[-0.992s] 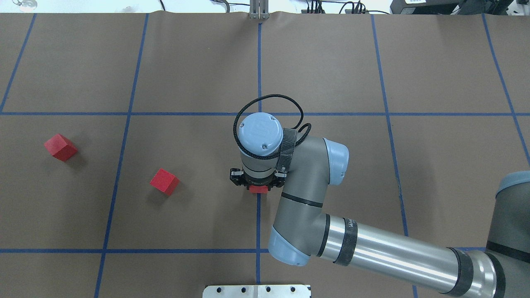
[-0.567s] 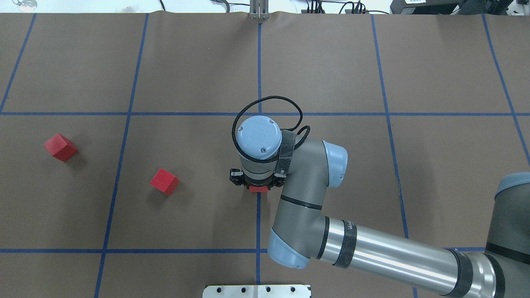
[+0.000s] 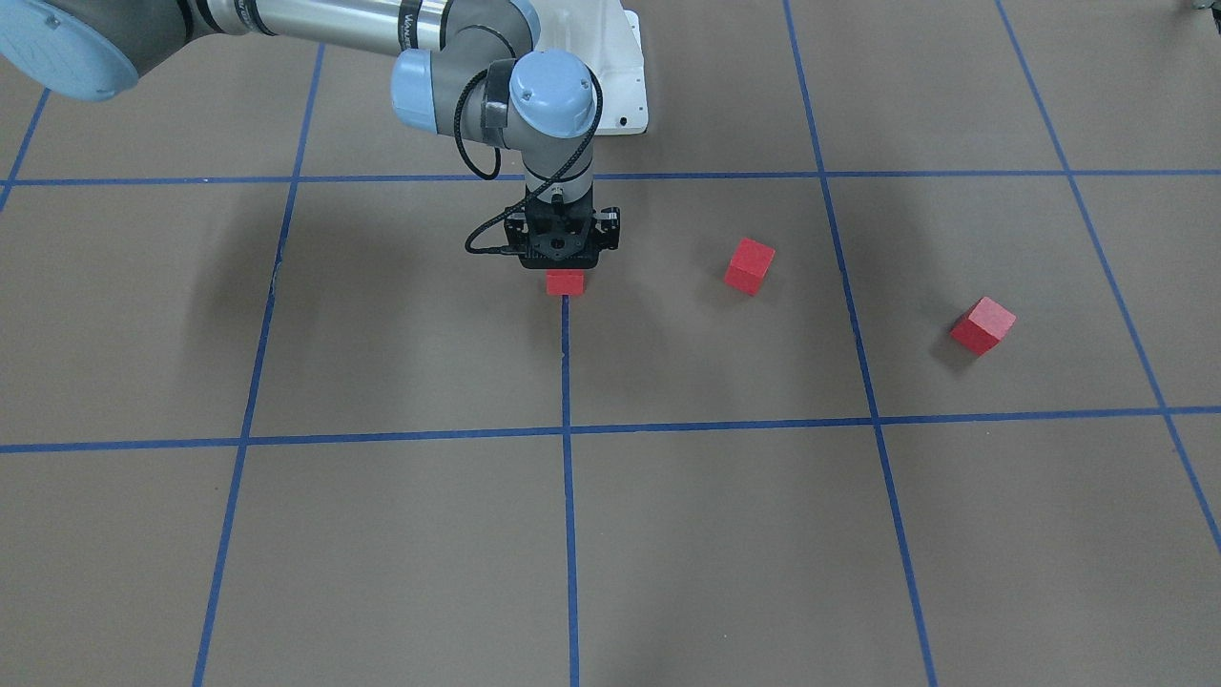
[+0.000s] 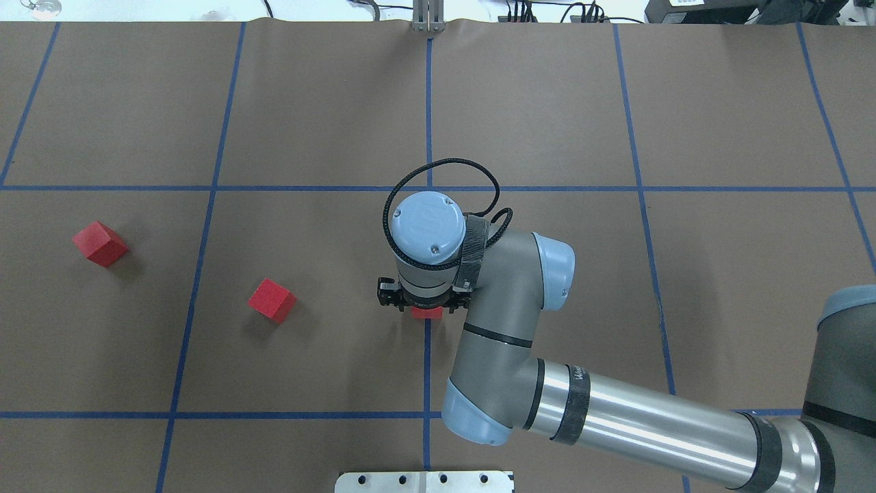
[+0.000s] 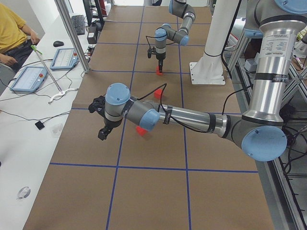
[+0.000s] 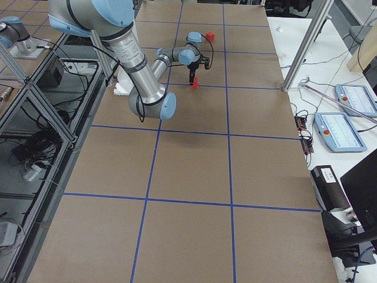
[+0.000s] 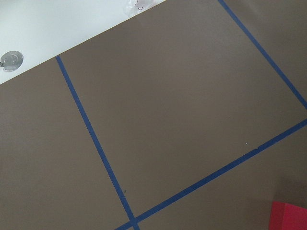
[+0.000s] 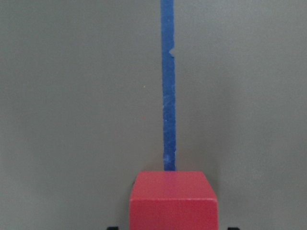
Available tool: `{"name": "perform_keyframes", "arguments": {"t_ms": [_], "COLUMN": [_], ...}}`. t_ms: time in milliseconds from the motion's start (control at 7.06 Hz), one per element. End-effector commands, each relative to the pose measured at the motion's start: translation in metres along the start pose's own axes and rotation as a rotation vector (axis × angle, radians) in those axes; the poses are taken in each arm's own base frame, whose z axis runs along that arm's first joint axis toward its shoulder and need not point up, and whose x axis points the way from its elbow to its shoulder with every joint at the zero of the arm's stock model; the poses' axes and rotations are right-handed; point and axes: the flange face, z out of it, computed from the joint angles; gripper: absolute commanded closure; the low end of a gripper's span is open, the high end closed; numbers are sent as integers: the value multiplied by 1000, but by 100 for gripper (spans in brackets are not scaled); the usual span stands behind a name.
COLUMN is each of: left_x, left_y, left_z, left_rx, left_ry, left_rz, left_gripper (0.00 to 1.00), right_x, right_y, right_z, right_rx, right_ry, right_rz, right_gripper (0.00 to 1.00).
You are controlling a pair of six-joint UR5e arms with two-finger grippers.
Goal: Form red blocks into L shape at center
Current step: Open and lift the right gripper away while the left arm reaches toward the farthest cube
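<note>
Three red blocks lie on the brown gridded table. One block (image 4: 427, 313) rests on the centre blue line, also in the front view (image 3: 565, 282) and low in the right wrist view (image 8: 172, 201). My right gripper (image 4: 426, 307) stands upright straight over it, jaws open, fingertips (image 8: 111, 228) a little clear of its sides. The second block (image 4: 272, 300) and the third (image 4: 100, 243) lie apart to the left. My left gripper (image 5: 101, 132) shows only in the exterior left view, its jaws wide open. A red block's corner (image 7: 290, 216) shows in the left wrist view.
Blue tape lines (image 4: 428, 116) divide the table into squares. A white mounting plate (image 4: 424, 481) sits at the near edge by the robot's base. A side bench with tablets (image 5: 29, 79) and a metal post (image 5: 72, 33) stand beyond the far edge.
My right gripper's jaws have spread slightly wider around the centre block. The block stays on the blue line. The other two blocks have not moved.
</note>
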Motion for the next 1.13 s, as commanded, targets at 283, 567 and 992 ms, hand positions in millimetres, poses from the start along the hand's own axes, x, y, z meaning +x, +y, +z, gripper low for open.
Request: {"name": "perform_keyframes", "arguments": {"t_ms": [283, 567, 992], "left_x": [35, 102, 157], "left_y": [-26, -51, -25], "left_z": [16, 47, 97], "left_rx": [-5, 4, -2], "left_ry": [35, 104, 190], "left_rz": [58, 24, 119], "left_gripper": [0, 0, 0], "right_x": [53, 159, 306], "right_y": [-94, -139, -192], "right_z": [-105, -157, -197], "right_rx": [67, 183, 169], "right_ry": [-117, -106, -77], "right_rz": [86, 19, -191], "right_gripper": [1, 1, 1]}}
